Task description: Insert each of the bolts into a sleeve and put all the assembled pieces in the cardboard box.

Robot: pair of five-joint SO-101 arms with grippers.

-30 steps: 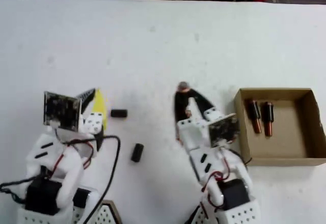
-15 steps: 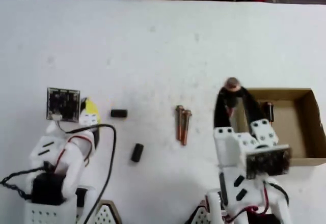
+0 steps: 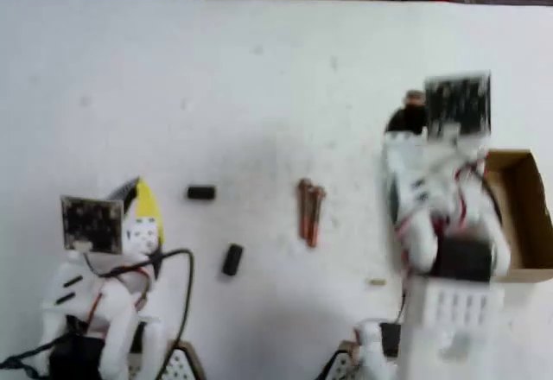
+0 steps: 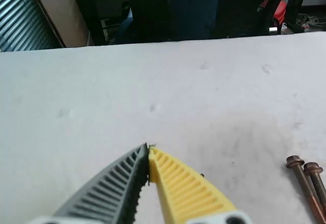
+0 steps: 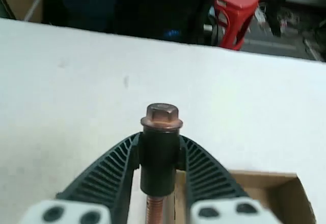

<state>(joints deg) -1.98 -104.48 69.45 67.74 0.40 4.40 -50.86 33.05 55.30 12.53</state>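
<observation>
The right gripper is clenched on a black sleeve with a copper bolt through it, head up. In the last second it has carried this assembled piece from mid-table to the far edge of the cardboard box, so the drop is probably next. The left gripper, closed on nothing, has drawn back slightly. Two loose bolts, a bare sleeve and a second sleeve lie on the table, leaving two assemblies to make.
</observation>
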